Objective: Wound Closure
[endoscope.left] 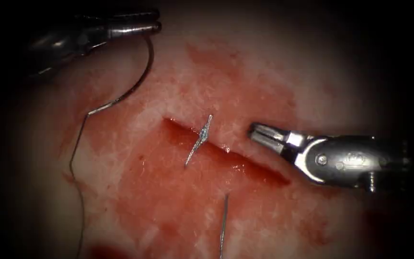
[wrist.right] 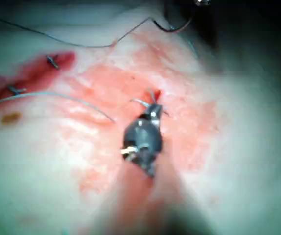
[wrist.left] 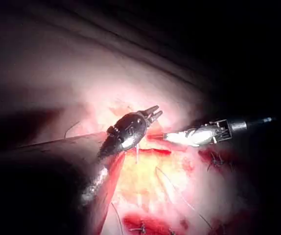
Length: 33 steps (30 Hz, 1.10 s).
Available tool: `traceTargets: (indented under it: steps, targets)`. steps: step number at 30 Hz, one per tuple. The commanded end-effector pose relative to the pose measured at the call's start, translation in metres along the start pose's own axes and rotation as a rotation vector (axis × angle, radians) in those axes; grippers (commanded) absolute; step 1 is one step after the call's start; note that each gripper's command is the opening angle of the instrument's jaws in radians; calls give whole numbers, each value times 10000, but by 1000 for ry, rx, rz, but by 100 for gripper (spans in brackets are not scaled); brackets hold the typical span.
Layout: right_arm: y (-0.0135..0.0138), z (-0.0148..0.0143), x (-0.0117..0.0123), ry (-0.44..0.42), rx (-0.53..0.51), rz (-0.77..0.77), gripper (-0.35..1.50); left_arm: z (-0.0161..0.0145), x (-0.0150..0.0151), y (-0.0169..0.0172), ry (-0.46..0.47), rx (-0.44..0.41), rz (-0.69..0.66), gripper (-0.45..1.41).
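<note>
Steel-grey thread (endoscope.left: 223,225) is seen near the tissue's near edge, below the dark red slit of the cut (endoscope.left: 226,156), which is bridged by a knotted stitch (endoscope.left: 200,140). Just right of the cut, the right tool (endoscope.left: 259,134) is held with jaws nearly together, holding nothing. At the far left corner, the curved steel needle (endoscope.left: 137,81) is gripped at its end by the left tool (endoscope.left: 142,26), clear of the pink pork tissue (endoscope.left: 341,76). In judgement, a firm grip and slack thread should be kept.

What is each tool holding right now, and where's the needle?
Left tool: shut on the needle, near one end, clear of the tissue.
Right tool: shut, holding nothing, right of the cut.
</note>
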Motion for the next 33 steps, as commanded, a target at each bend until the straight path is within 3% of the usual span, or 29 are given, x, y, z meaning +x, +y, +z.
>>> traceTargets:
  steps: [1, 11, 22, 33]
  targets:
    - [2, 10, -9, -6, -12, 38, -35, 6, -7, 2, 0, -2, -1, -35]
    - [29, 16, -11, -4, -28, 144, -35, 6, -7, 3, 0, -1, 0, -35]
    - [56, 11, 10, -16, -26, 322, -35, 6, -10, 3, -8, -5, -3, -35]
    - [65, 9, 21, -23, -21, 346, -35, 7, -13, 2, -14, -7, -5, -35]
